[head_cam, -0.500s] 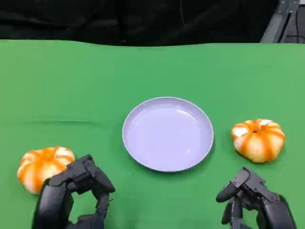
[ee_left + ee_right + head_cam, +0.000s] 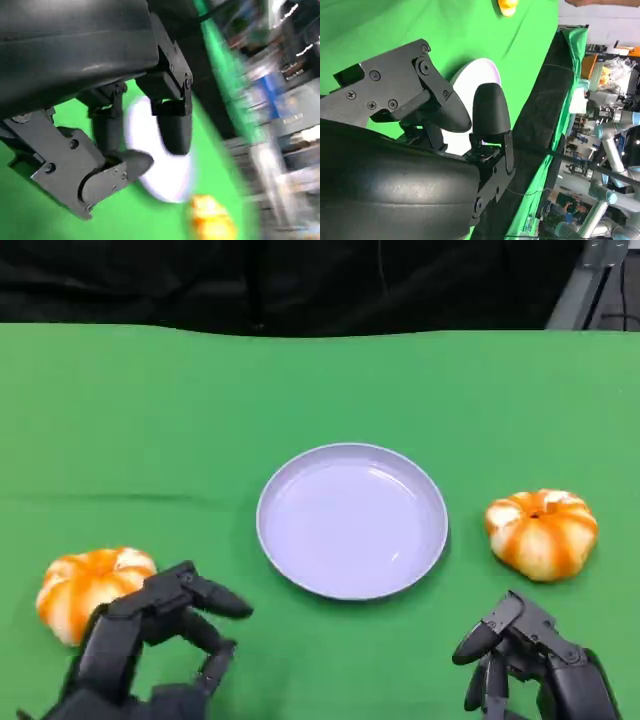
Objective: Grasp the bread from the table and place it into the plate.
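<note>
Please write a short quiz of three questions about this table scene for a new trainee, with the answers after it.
1. True or false: the plate holds a bread.
2. Which hand is nearer to a bread: A) left hand, B) right hand?
3. Fill in: the plate lies ___ the left bread and the right bread.

Key: 1 false, both breads lie on the green cloth. 2 A, its fingers spread beside the left bread. 3 between.
</note>
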Robot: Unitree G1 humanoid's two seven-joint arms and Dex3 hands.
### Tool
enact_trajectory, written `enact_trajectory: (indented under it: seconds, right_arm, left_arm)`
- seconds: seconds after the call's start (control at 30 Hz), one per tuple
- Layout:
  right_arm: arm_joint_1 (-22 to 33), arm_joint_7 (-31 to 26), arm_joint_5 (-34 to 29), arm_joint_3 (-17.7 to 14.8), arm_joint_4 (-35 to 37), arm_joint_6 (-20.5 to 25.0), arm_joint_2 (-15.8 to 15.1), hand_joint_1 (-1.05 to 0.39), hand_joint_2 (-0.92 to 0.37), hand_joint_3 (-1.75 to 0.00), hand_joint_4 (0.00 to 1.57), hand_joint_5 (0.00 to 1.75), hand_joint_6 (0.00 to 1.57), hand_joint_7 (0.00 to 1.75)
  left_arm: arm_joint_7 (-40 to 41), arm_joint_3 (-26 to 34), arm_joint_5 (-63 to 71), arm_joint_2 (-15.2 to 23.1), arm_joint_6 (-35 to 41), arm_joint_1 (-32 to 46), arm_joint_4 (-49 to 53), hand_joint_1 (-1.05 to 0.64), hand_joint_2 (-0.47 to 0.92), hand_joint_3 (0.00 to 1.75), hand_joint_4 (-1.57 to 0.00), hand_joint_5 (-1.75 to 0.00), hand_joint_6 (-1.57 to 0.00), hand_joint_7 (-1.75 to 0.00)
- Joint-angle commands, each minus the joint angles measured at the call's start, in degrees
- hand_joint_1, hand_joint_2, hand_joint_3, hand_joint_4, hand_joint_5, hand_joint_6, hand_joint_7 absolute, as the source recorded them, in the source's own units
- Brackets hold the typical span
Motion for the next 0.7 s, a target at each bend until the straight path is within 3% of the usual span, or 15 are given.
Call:
enact_trajectory:
  seconds: [0.03,0.13,0.43,0.7]
  right_arm:
    - [0.3,-0.4,0.3,-0.1,0.0,-0.4,0.0,-0.23,-0.68,-1.42,0.74,1.75,0.47,1.75]
    - [0.5,-0.6,0.0,0.0,-0.3,-0.1,0.1,-0.24,-0.68,-1.41,0.75,1.75,0.47,1.75]
    - [0.6,0.0,0.6,0.3,-0.7,-0.2,0.4,-0.24,-0.68,-1.42,0.75,1.75,0.47,1.75]
    - [0.9,-0.3,-0.2,0.5,-1.5,-0.2,0.4,-0.23,-0.70,-1.43,0.74,1.75,0.47,1.75]
  left_arm:
    - [4.3,0.9,15.8,5.5,8.2,-1.8,-5.6,-0.49,0.91,0.13,-0.31,-0.81,-0.54,-0.04]
    - [4.8,0.5,23.5,8.2,12.0,-2.3,-7.8,-0.57,0.92,0.09,-0.17,-0.80,-0.52,-0.02]
    - [-2.0,-3.3,38.7,13.9,23.4,-6.5,-10.2,-0.64,0.91,0.04,-0.01,-0.71,-0.39,-0.01]
    - [-14.6,-11.5,47.5,13.0,36.8,-16.2,-2.0,-0.49,0.83,0.00,0.00,-0.61,-0.34,0.00]
